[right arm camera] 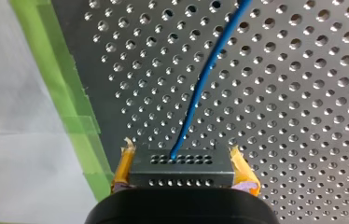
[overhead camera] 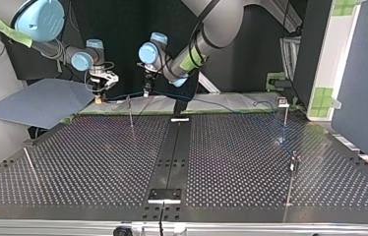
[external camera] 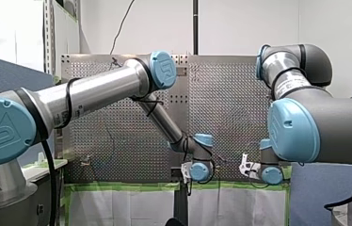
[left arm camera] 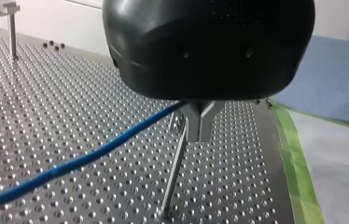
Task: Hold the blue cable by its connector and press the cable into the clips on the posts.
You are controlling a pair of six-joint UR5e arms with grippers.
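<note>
The right claw [right arm camera: 182, 161] is pinching the dark connector [right arm camera: 182, 170] between its yellow pads [right arm camera: 123, 165], one pad on each end. The blue cable [right arm camera: 205, 74] comes out of the front of the connector. It runs straight away from the claw, over the holes of the table [right arm camera: 303, 116].

The left claw [left arm camera: 199, 123] has its metal fingers pressed together. The cable goes in right where they meet, so it looks pinched there too. In the top view the cable hangs like a line from one claw to the other.

A thin post [left arm camera: 175, 172] stands just under the left claw. In the top view it is between the two claws, nearer the left one, and the cable crosses right at its top. I cannot tell if the cable is in the clip yet. I think both claws need to push it down there together.

Both claws are close to the table's edge with the green tape [right arm camera: 77, 116], so there is little room that way. The other way the table is wide open. The cable trails off toward two more posts [overhead camera: 286, 115] at the top view's right.
</note>
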